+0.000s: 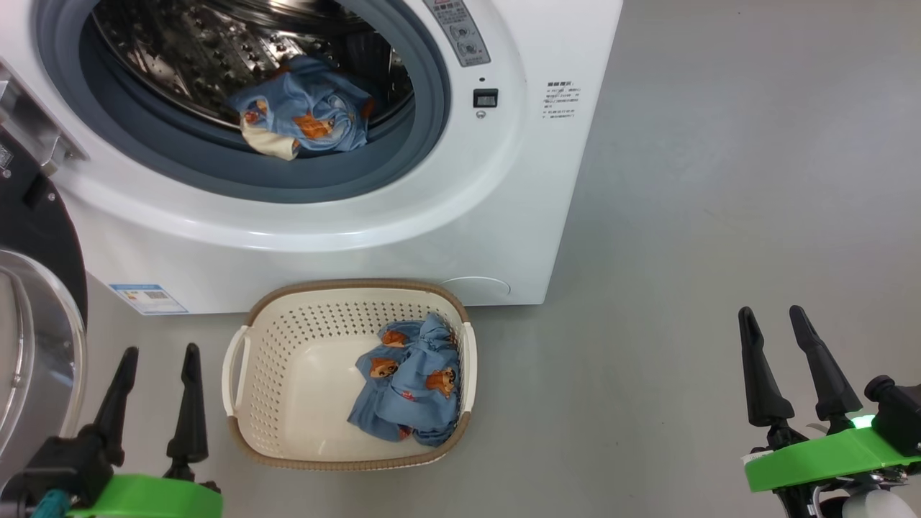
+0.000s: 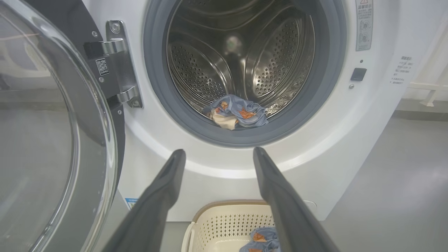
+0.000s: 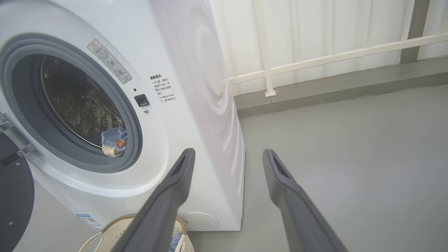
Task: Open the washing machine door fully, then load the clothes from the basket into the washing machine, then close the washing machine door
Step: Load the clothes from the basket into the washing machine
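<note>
Head view — looks down on a big white front-loading washing machine [image 1: 468, 216] standing on a grey floor [image 1: 719, 180]. Finds the large round glossy black door [image 1: 43, 230] wide open at the left edge, clear glass bowl bulging outward. Shows a small cream-white perforated plastic basket [image 1: 302, 338] with a brown rim on the floor just before the machine's base. Shows part of the light blue bear-printed clothes [image 1: 414, 388] heaped against the basket's right wall. Catches more of the same fabric, the drum bundle [image 1: 309, 115], lying at the front of the steel perforated drum [image 1: 180, 50], just behind the grey-blue rubber gasket [image 1: 216, 155]. Places the left tool [image 1: 161, 352] at lower left, between the basket and the door, and the right tool [image 1: 771, 313] at lower right, well apart over bare floor. Shows both spread wide, gripping nothing.

Left wrist view — looks out through the left tool's wide gap straight into the drum. Shows the drum bundle low at the drum's mouth, the door's metal hinge [image 2: 119, 66] at upper left, and the basket with its blue fabric at the bottom edge.

Right wrist view — looks past the spread, empty right tool at the machine's right front corner and the floor. Picks out the drum bundle inside the opening, the basket rim at the bottom, and a white railing [image 3: 315, 63] along the far wall.
</note>
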Available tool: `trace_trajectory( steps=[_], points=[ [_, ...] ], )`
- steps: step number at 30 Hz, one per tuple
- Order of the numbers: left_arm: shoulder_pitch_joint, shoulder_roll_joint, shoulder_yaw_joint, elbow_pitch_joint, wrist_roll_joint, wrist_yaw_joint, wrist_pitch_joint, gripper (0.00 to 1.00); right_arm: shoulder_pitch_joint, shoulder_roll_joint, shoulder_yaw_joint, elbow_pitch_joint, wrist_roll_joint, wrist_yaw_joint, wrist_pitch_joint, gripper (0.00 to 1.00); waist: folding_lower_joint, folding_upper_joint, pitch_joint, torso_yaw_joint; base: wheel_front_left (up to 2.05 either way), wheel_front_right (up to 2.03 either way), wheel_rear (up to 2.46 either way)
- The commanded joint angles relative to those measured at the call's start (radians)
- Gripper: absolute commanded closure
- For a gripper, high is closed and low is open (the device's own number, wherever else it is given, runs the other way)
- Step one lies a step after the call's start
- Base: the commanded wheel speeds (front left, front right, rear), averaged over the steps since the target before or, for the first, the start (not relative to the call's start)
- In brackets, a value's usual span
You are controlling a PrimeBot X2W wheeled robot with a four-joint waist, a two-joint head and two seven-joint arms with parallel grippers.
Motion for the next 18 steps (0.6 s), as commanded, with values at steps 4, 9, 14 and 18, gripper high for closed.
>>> trace_trajectory(
  steps=[4, 9, 14, 18],
  points=[
    [0.015, 0.009, 0.048, -0.044, 0.001, 0.001, -0.006, 0.00, 0.002, -0.018, 0.014, -0.028, -0.003, 0.006, -0.008, 0.00, 0.0000, 0.0000, 0.006, -0.003, 0.00, 0.00, 0.00],
    [0.027, 0.001, 0.048, -0.047, 0.004, 0.001, -0.006, 0.00, -0.001, -0.018, 0.012, -0.031, -0.005, 0.006, -0.008, 0.00, 0.0000, 0.0000, 0.017, -0.007, 0.00, 0.00, 0.00],
    [0.018, -0.003, 0.032, -0.035, 0.000, 0.001, -0.006, 0.00, -0.012, -0.019, 0.010, -0.038, -0.009, 0.006, -0.008, 0.00, 0.0000, 0.0000, 0.044, -0.008, 0.00, 0.00, 0.00],
    [0.000, -0.006, 0.013, -0.010, -0.007, 0.001, -0.006, 0.00, -0.027, -0.016, 0.009, -0.043, -0.013, 0.006, -0.008, 0.00, 0.0000, 0.0000, 0.072, -0.008, 0.00, 0.00, 0.00]
  ],
)
